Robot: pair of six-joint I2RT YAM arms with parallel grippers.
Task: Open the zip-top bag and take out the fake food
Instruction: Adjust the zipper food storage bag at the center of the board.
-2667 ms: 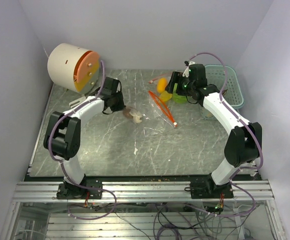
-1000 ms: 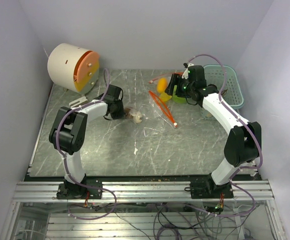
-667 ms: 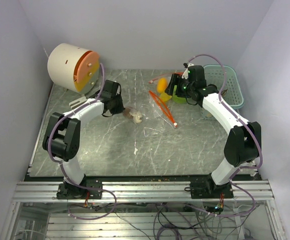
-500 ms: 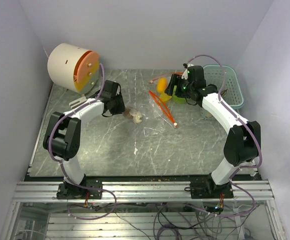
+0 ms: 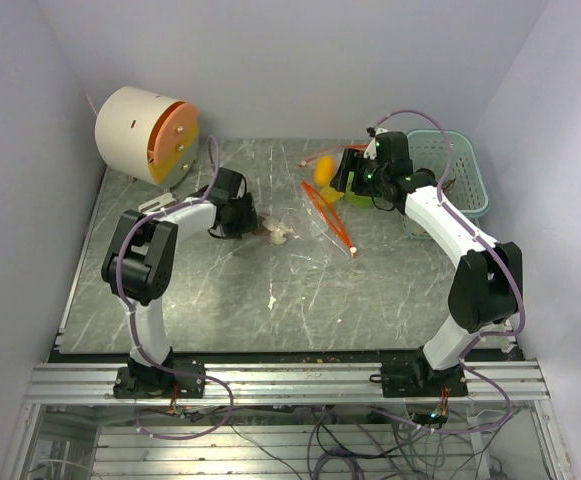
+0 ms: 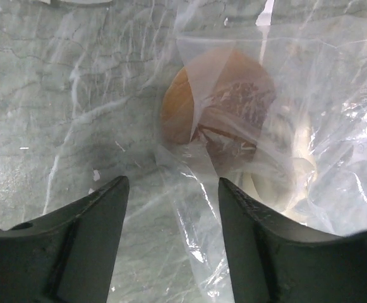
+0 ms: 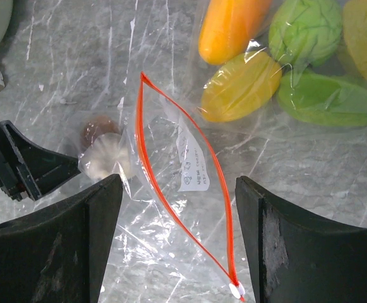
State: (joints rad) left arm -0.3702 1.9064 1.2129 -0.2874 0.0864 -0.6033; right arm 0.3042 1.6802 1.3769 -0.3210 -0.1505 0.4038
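The clear zip-top bag [image 5: 315, 228] lies on the table with its red-orange zip strip [image 7: 170, 208] spread into an open loop. Brown and tan mushroom-like fake food [image 6: 224, 117] sits inside the bag's closed end [image 7: 104, 151]. More fake food lies just past the mouth: an orange piece [image 7: 230, 25], a yellow piece [image 7: 240, 85] and green pieces [image 7: 303, 28]. My left gripper [image 6: 174, 189] is open at the bag's closed end [image 5: 248, 222], with loose plastic between its fingers. My right gripper [image 7: 178, 183] hangs open above the bag's mouth [image 5: 350, 178], holding nothing.
A pale teal perforated basket [image 5: 452, 170] stands at the back right, behind my right arm. A white drum with an orange face [image 5: 145, 135] sits at the back left. Purple walls close in the table on three sides.
My left gripper has gone from shut on the bag's closed end to open, and its arm has shifted a little. The right arm has stayed put.
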